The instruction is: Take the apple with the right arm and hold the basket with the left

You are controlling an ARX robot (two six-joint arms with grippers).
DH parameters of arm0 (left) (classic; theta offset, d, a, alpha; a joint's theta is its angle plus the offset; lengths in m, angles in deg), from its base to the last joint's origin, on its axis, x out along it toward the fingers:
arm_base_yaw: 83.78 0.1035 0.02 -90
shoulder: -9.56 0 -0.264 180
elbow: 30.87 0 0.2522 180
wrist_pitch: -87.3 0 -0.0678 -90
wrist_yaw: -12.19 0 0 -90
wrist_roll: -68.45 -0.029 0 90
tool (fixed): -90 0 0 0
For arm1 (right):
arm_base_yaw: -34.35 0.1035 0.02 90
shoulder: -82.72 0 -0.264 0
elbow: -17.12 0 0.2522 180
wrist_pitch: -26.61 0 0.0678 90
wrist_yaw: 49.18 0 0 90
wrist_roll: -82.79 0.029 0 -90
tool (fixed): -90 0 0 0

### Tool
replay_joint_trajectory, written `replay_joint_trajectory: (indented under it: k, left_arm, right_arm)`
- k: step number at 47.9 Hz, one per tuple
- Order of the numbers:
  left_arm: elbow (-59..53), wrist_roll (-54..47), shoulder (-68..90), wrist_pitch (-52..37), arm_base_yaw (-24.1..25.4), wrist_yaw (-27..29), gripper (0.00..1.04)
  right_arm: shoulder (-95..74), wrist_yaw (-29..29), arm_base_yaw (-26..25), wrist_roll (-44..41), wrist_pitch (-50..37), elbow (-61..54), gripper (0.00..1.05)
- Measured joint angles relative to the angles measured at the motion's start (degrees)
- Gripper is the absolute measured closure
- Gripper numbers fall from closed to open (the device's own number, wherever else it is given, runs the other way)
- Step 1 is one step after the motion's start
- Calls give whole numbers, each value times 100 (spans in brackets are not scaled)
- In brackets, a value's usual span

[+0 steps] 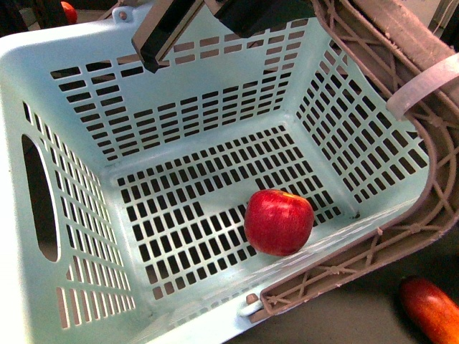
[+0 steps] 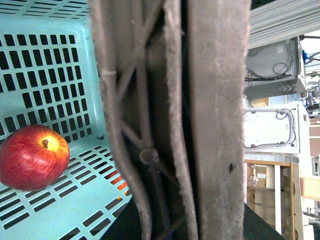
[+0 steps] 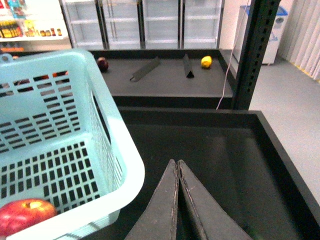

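A: Where to log apple (image 1: 278,222)?
B: Inside basket (image 1: 86,43), on the floor at 4 o'clock, hard by the near wall. Judged the low corner of a tilted basket, hence settling there.
A: Reason for tilt?
B: Probably hung by brown handles (image 1: 430,172) at 3 o'clock; seen edge-on, filling left wrist view. Left claw itself hidden, so cannot tell whether gripping.
A: Right claw (image 3: 177,162)?
B: Pinched together, empty, outside the rim over dark bench (image 3: 235,165). Pick-and-drop judged done.
A: Anything around or in the way?
B: Oval fruit (image 1: 430,308) at 5 o'clock, outside basket. White loop (image 1: 423,84) across handles at 2 o'clock. Dark arm piece (image 1: 165,36) over far wall at 12 o'clock; cannot tell which arm. Open drop to apple otherwise.
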Motion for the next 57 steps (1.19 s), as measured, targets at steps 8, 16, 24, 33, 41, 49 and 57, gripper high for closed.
replay_joint_trajectory:
  k: [8, 16, 24, 33, 41, 49, 57]
  left_arm:
    - [0, 0, 0, 0, 0, -2, 88]
    - [0, 0, 0, 0, 0, 0, 88]
    - [0, -2, 0, 0, 0, 2, 88]
    - [0, -2, 0, 0, 0, -2, 88]
    - [0, 0, 0, 0, 0, -2, 88]
    - [0, -2, 0, 0, 0, -2, 88]
    - [0, 2, 0, 0, 2, 0, 88]
  right_arm:
    - [452, 9, 7, -2, 431, -2, 103]
    - [826, 9, 9, 0, 796, -2, 103]
    - [1176, 9, 9, 0, 1134, -2, 103]
    - [1532, 9, 9, 0, 1493, -2, 103]
    - [1775, 9, 9, -2, 1735, -2, 103]
    - [2186, 7, 9, -2, 2240, 0, 103]
    - [2863, 9, 11, -2, 2857, 0, 103]
